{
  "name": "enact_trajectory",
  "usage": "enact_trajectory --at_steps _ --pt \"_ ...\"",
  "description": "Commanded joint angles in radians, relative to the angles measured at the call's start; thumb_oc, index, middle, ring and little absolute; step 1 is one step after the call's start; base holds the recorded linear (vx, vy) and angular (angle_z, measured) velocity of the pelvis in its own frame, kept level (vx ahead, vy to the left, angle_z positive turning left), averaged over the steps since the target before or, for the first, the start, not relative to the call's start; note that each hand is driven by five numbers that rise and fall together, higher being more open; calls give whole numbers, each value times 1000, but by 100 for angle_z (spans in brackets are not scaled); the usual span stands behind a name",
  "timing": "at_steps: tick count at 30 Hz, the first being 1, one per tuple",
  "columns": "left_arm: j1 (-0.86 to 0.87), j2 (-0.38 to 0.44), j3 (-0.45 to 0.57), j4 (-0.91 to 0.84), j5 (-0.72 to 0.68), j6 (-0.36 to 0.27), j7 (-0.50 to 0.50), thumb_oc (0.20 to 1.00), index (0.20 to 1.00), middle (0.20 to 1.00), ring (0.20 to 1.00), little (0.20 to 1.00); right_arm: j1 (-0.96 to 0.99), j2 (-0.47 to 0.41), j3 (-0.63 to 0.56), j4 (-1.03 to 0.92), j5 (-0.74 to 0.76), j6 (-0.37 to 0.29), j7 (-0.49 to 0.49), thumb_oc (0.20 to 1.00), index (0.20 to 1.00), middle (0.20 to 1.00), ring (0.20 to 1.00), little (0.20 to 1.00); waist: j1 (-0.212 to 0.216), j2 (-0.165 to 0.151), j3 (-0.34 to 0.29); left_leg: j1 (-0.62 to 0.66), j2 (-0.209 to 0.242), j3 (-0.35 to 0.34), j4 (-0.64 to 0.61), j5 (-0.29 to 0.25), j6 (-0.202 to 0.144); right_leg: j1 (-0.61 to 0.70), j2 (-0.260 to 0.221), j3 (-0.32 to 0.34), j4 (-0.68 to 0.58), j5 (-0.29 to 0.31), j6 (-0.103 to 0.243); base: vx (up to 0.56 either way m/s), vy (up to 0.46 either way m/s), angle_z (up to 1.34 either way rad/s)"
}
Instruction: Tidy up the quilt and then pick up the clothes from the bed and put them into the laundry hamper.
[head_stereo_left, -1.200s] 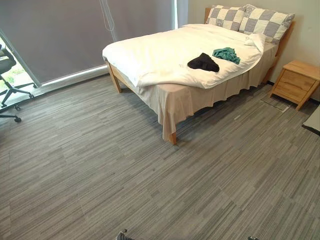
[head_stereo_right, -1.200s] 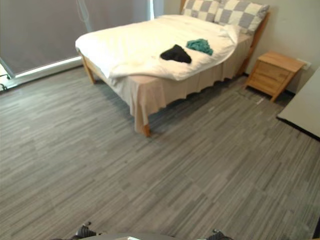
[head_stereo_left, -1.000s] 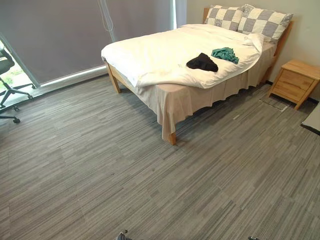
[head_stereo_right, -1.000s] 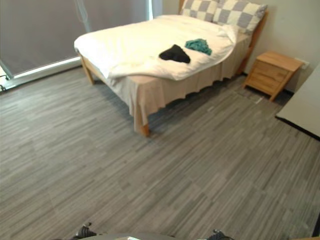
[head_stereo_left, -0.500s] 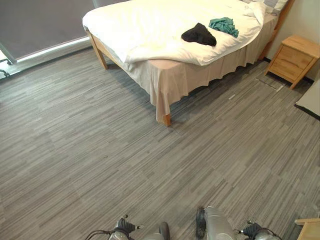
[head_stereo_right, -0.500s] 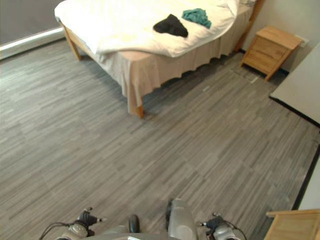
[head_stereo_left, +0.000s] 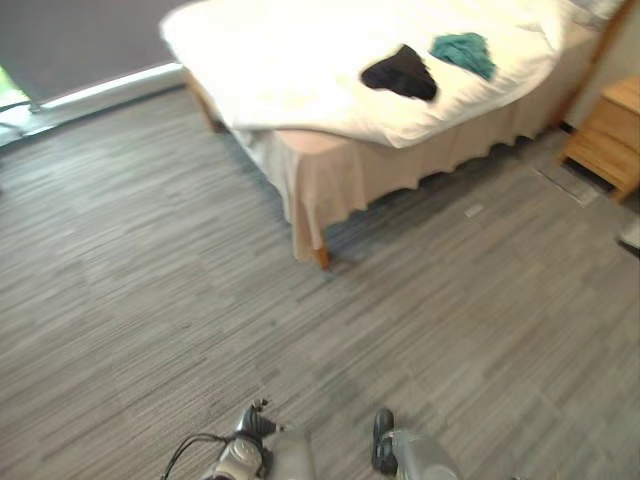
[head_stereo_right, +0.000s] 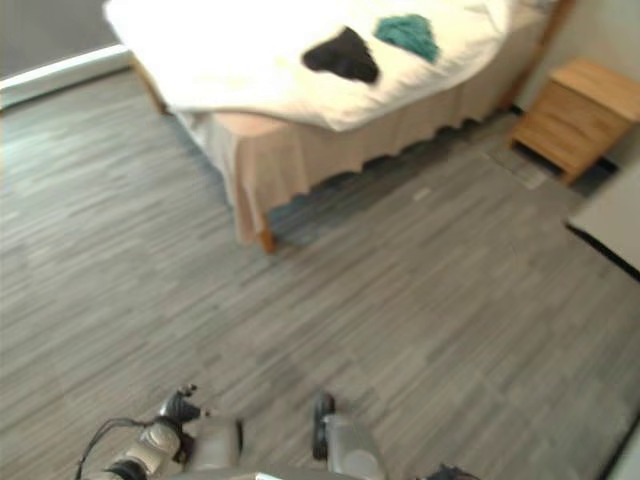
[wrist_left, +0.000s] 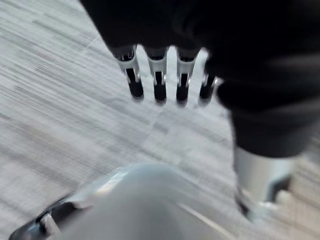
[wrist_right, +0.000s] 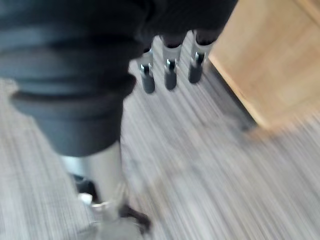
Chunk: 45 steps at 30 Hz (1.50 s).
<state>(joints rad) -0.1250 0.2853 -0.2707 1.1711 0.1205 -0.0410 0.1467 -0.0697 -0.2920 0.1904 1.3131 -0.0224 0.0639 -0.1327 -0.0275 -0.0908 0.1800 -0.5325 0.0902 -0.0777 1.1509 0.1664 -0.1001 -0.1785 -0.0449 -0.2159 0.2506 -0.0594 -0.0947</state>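
Note:
A bed (head_stereo_left: 330, 190) with a beige skirt stands across the grey floor from me. Its white quilt (head_stereo_left: 300, 60) lies rumpled and hangs over the near side. On the quilt lie a black garment (head_stereo_left: 400, 76) and, just beyond it, a teal garment (head_stereo_left: 464, 51). My left hand (wrist_left: 159, 75) hangs over bare floor, fingers straight and holding nothing. My right hand (wrist_right: 170, 67) also hangs with straight, empty fingers, close to a wooden piece of furniture (wrist_right: 280, 55). Both hands are far from the bed.
A wooden bedside cabinet (head_stereo_right: 578, 116) stands right of the bed. A pale flat surface with a dark edge (head_stereo_right: 612, 228) juts in at the right. A grey window blind (head_stereo_left: 70, 40) runs along the back left. Wide floor lies between me and the bed.
The whole picture has shifted: the camera now looks further down and the pillows have left the frame. The quilt and both garments lie as before.

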Motion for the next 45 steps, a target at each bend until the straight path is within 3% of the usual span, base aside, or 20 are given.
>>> enact_trajectory --at_steps 1,3,5,8,10,12,13,14,17,20,23,26,28,29,31,35,38,42,43,45 --pt "-42 -38 -6 50 -12 11 26 1000 1000 1000 1000 1000 -16 -48 47 -28 -1 -22 -24 1000 1000 1000 1000 1000 14 2 90 298 -9 131 -525 -177 15 137 -44 106 -271 58 172 492 56 -65" --pt "-12 -43 4 55 -7 9 24 1000 1000 1000 1000 1000 -19 -55 38 -38 18 -36 -23 1000 1000 1000 1000 1000 61 33 52 288 -9 200 -945 -124 20 229 -24 116 -298 3 197 741 140 -68" --pt "-3 -45 7 62 0 13 22 1000 1000 1000 1000 1000 -20 -55 26 -44 29 -40 -28 1000 1000 1000 1000 1000 72 33 48 291 -1 239 -1018 -78 10 275 -16 111 -303 -20 197 462 82 -77" --pt "32 -37 22 96 24 25 6 1000 1000 1000 1000 1000 -16 -37 24 -47 16 -45 -16 1000 1000 1000 1000 1000 86 28 25 388 -21 278 -1095 -115 52 275 -7 84 -123 -69 220 469 73 -35" --pt "24 -40 25 116 32 33 6 1000 1000 1000 1000 1000 -31 -21 3 -58 23 -41 -17 1000 1000 1000 1000 1000 62 28 39 464 -43 287 -1120 -155 81 155 -59 51 130 54 314 296 84 -27" --pt "26 -25 31 125 30 40 9 1000 1000 1000 1000 1000 -37 -7 1 -74 25 -40 -13 1000 1000 1000 1000 1000 38 64 50 525 -14 269 -1169 -150 86 27 -73 54 307 151 325 359 56 36" --pt "25 -21 33 122 29 39 10 1000 1000 1000 1000 1000 -37 -2 1 -78 24 -39 -12 1000 1000 1000 1000 1000 33 65 52 551 -15 263 -1196 -149 83 -5 -102 47 321 137 322 269 17 55" --pt "25 -20 34 122 29 39 10 1000 1000 1000 1000 1000 -37 -2 1 -78 24 -39 -12 1000 1000 1000 1000 1000 33 64 53 552 -16 263 -1197 -148 83 -5 -104 47 323 135 322 430 -140 80" --pt "20 -7 38 113 15 25 17 1000 1000 1000 1000 1000 -35 7 18 -74 11 -36 -10 1000 1000 1000 1000 1000 9 41 41 620 -19 205 -1230 -185 37 -33 -175 51 -67 108 289 589 -287 98" --pt "13 -1 46 124 32 19 26 1000 1000 1000 1000 1000 -31 4 20 -56 -5 -27 -6 1000 1000 1000 1000 1000 -46 46 38 694 8 133 -1238 -253 1 -75 -163 219 -309 181 333 587 -242 86" --pt "14 -1 46 136 44 17 27 1000 1000 1000 1000 1000 -16 -1 37 -30 -28 -21 6 1000 1000 1000 1000 1000 -56 39 26 753 31 98 -1237 -303 -13 -81 -151 265 -296 194 341 454 -298 115" --pt "27 -6 60 126 20 18 36 1000 1000 1000 1000 1000 -19 -10 47 -32 -34 -22 8 1000 1000 1000 1000 1000 -58 50 28 734 56 65 -1165 -293 -17 -70 -127 245 -259 196 325 252 -295 102" --pt "19 -16 65 112 -13 22 41 1000 1000 1000 1000 1000 -16 -38 42 -53 -26 -25 -6 1000 1000 1000 1000 1000 -44 47 56 574 87 112 -892 -187 -44 15 -139 167 -265 153 274 214 -399 74" --pt "2 -15 57 91 -17 22 45 1000 1000 1000 1000 1000 -15 -52 33 -50 -14 -22 -15 1000 1000 1000 1000 1000 -40 30 69 475 107 214 -809 -140 -39 75 -158 105 -297 126 254 118 -295 91" --pt "-1 -14 53 81 -17 21 47 1000 1000 1000 1000 1000 -14 -56 29 -46 -9 -21 -21 1000 1000 1000 1000 1000 -38 30 73 434 110 258 -793 -149 -37 102 -161 76 -314 116 249 127 -192 108" --pt "23 -16 72 63 -30 10 43 1000 1000 1000 1000 1000 -12 -63 14 -45 9 -26 -21 1000 1000 1000 1000 1000 -9 49 55 365 43 344 -945 -166 -19 154 -144 45 -329 80 250 221 -71 58" --pt "52 -15 99 87 -39 20 41 1000 1000 1000 1000 1000 -4 -50 10 -49 -2 -26 -17 1000 1000 1000 1000 1000 0 79 40 448 40 357 -1108 -133 -17 172 -120 7 -298 49 250 163 21 10" --pt "71 1 148 100 -82 15 56 1000 1000 1000 1000 1000 15 -24 -1 -55 2 -30 -21 1000 1000 1000 1000 1000 3 71 16 508 33 341 -1185 -107 -19 189 -134 -29 -257 39 258 104 -6 25" --pt "86 30 248 68 -213 -1 94 1000 1000 1000 1000 1000 22 -7 -1 -63 6 -32 -21 1000 1000 1000 1000 1000 14 64 12 540 32 341 -1216 -112 -7 178 -136 -36 -178 24 262 110 29 55" --pt "91 77 294 -21 -252 -24 132 1000 1000 1000 1000 1000 31 4 -14 -91 10 -37 -31 1000 1000 1000 1000 1000 11 66 20 553 36 342 -1226 -117 0 130 -137 -17 -66 13 280 77 24 41"
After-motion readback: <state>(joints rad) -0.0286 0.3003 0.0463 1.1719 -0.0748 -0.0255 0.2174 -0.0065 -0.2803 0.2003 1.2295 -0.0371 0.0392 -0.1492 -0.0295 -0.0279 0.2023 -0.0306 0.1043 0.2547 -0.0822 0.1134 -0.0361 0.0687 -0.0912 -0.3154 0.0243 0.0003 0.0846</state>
